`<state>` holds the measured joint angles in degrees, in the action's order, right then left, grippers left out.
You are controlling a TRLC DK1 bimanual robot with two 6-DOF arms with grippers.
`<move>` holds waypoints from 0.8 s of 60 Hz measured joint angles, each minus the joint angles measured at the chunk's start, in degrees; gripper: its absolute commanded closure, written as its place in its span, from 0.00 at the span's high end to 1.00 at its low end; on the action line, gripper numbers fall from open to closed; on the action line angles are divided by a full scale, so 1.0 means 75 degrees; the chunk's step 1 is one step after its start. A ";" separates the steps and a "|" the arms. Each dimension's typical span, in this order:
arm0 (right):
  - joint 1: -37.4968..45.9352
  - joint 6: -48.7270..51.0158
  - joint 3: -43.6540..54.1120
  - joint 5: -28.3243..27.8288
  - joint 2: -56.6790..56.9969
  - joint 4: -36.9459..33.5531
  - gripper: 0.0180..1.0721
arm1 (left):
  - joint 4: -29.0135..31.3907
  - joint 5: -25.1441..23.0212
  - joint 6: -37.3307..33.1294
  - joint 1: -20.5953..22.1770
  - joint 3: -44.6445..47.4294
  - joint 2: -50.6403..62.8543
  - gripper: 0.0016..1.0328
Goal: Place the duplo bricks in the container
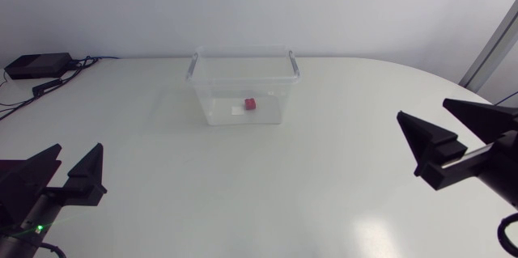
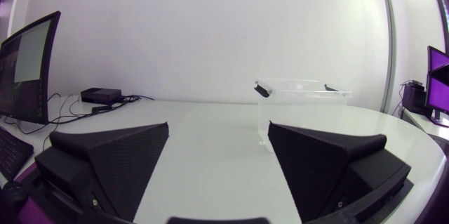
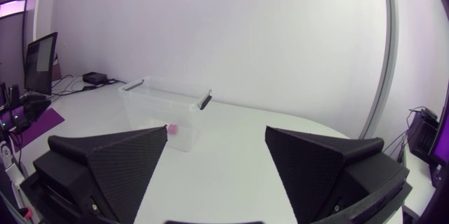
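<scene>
Head view: small red duplo brick (image 1: pixel 251 104) inside clear plastic container (image 1: pixel 214 96), upper centre, well apart from left hand (image 1: pixel 78 153) and right hand (image 1: pixel 423 112), both open. Container's length runs left-right.

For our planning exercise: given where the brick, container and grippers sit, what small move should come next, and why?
Probably none: I would leave both arms parked. The only brick in view, the red brick, already lies inside the clear container, no other shows on the table, and the left gripper and right gripper stand open and empty, apart from it.
</scene>
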<state>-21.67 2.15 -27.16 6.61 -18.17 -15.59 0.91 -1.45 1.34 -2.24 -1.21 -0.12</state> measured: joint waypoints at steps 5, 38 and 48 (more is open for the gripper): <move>0.0280 0.0000 0.0358 -0.0105 0.0224 0.0152 0.96 | 0.0000 0.0006 -0.0003 0.0000 0.0000 0.0000 0.96; 0.2177 -0.0064 0.2643 -0.0667 0.1804 0.1504 0.96 | 0.0000 0.0087 -0.0041 0.0178 0.0003 0.0000 0.96; 0.2789 -0.0093 0.3404 -0.0833 0.2328 0.1915 0.96 | 0.0000 0.0143 -0.0067 0.0233 0.0003 0.0000 0.96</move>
<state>-0.75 1.45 -1.63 0.36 -0.71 -1.23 0.91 -0.38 0.84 -0.49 -1.19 -0.12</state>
